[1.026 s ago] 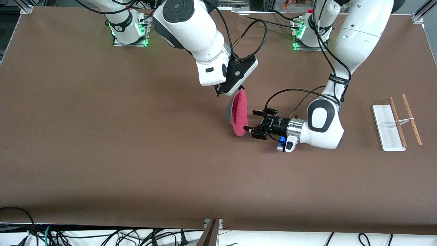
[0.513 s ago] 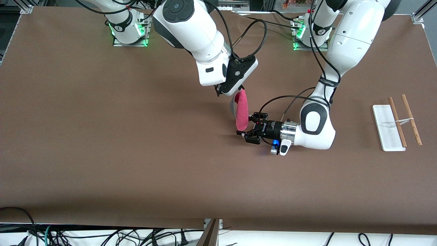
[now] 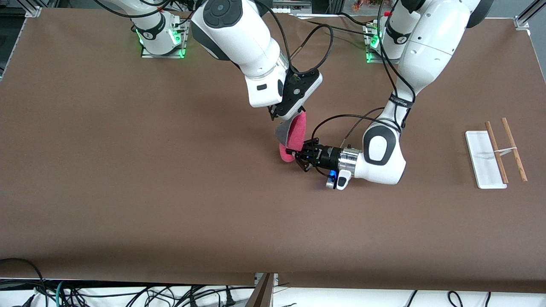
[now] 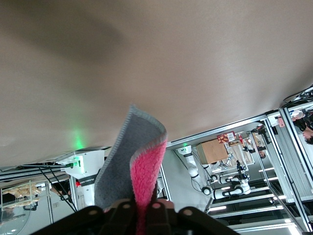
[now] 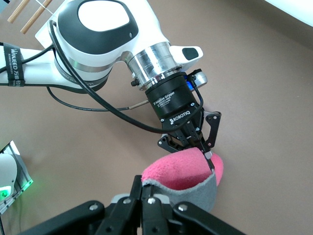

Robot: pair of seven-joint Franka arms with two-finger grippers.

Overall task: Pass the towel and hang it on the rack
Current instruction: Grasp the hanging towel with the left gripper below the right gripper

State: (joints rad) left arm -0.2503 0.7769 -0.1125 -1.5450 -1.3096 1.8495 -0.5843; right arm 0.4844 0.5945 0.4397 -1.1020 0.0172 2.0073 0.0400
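Note:
The towel (image 3: 294, 132), pink-red with a dark grey back, hangs over the middle of the table, held at both ends. My right gripper (image 3: 295, 114) is shut on its upper edge; the right wrist view shows its fingertips (image 5: 145, 193) pinching the grey edge of the towel (image 5: 190, 176). My left gripper (image 3: 295, 154) lies level well above the table and is shut on the towel's lower end. The left wrist view shows the towel (image 4: 132, 166) squeezed between that gripper's (image 4: 143, 203) jaws. The rack (image 3: 497, 149) stands toward the left arm's end of the table.
The rack's flat white base (image 3: 480, 160) and two brown rods (image 3: 514, 149) stand well apart from both grippers. The rods' ends (image 5: 29, 12) show in a corner of the right wrist view. Brown table surface (image 3: 170, 192) lies all round.
My left gripper has moved toward the right arm's end of the table, reached the towel's lower end and closed on it. The towel now bends between the two grippers. The right gripper has stayed put.

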